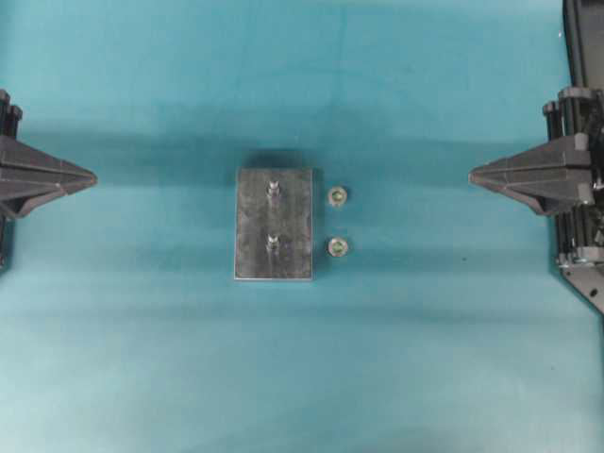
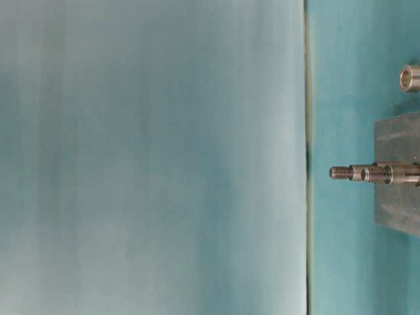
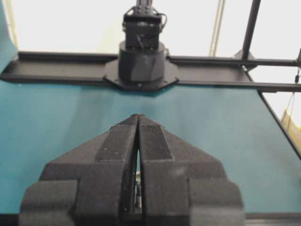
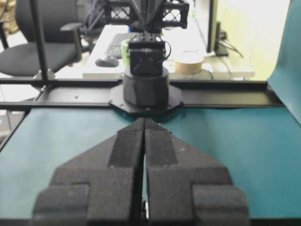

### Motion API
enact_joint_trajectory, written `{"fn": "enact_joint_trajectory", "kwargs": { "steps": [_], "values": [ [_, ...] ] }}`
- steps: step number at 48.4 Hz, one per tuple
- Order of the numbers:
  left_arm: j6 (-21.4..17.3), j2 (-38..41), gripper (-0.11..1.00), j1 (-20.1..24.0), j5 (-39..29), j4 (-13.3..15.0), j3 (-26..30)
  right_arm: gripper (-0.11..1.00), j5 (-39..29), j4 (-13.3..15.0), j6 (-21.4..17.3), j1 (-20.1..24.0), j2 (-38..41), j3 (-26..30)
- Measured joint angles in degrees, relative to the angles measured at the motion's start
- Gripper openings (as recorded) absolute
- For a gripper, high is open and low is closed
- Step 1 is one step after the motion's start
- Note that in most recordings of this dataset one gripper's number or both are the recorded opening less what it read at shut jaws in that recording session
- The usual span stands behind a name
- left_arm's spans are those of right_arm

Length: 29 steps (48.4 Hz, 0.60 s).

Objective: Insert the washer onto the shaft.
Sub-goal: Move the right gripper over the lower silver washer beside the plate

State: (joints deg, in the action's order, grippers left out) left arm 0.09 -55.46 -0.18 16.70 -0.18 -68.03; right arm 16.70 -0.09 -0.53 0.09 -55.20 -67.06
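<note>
A grey metal block (image 1: 274,224) lies at the table's middle with two upright threaded shafts, one at the far side (image 1: 273,190) and one at the near side (image 1: 273,243). Two metal washers lie on the cloth just right of the block, one farther (image 1: 337,196) and one nearer (image 1: 339,247). The table-level view shows the shafts (image 2: 367,173) and one washer (image 2: 410,77). My left gripper (image 1: 92,176) is shut and empty at the far left. My right gripper (image 1: 474,175) is shut and empty at the far right. Both wrist views show closed fingertips (image 3: 138,116) (image 4: 144,120) over bare cloth.
Teal cloth (image 1: 302,377) covers the table. The opposite arm's black base (image 3: 141,61) stands at the far edge in the left wrist view, and the other base (image 4: 146,80) in the right wrist view. A chair and desk lie beyond the table.
</note>
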Motion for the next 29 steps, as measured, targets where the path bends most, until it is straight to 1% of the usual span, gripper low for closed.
{"fn": "enact_joint_trajectory", "kwargs": {
  "steps": [3,5,8,11,16,21,25,29],
  "values": [
    [0.18,0.26,0.0,-0.35,-1.32,-0.09,0.35,0.01,-0.44,-0.44,-0.09,-0.18,-0.18,0.18],
    [0.18,0.88,0.0,-0.79,-2.9,-0.18,0.7,0.01,-2.02,-1.85,-0.09,-0.62,-0.35,0.7],
    [0.18,1.41,0.0,-1.49,-5.45,-0.26,1.49,0.01,-5.98,-3.78,-0.44,-1.58,-0.35,1.67],
    [0.09,1.49,0.0,-1.41,-7.82,-0.26,2.37,0.01,-12.22,-4.75,-0.53,-2.9,-0.18,3.16],
    [0.09,0.97,0.0,-1.23,-11.51,-0.35,3.16,0.01,-24.96,-5.1,-0.7,-5.36,1.23,6.68],
    [0.09,-0.26,0.0,-1.14,-14.5,-0.35,3.34,0.02,-35.95,-5.1,-0.7,-7.91,5.1,10.28],
    [0.09,-0.7,0.0,-1.05,-16.44,-0.35,3.43,0.01,-41.57,-5.19,-0.7,-8.96,9.93,13.27],
    [0.09,-0.88,0.0,-1.05,-18.19,-0.35,3.43,0.01,-44.47,-5.1,-0.62,-9.23,15.82,15.91]
  ]
}}
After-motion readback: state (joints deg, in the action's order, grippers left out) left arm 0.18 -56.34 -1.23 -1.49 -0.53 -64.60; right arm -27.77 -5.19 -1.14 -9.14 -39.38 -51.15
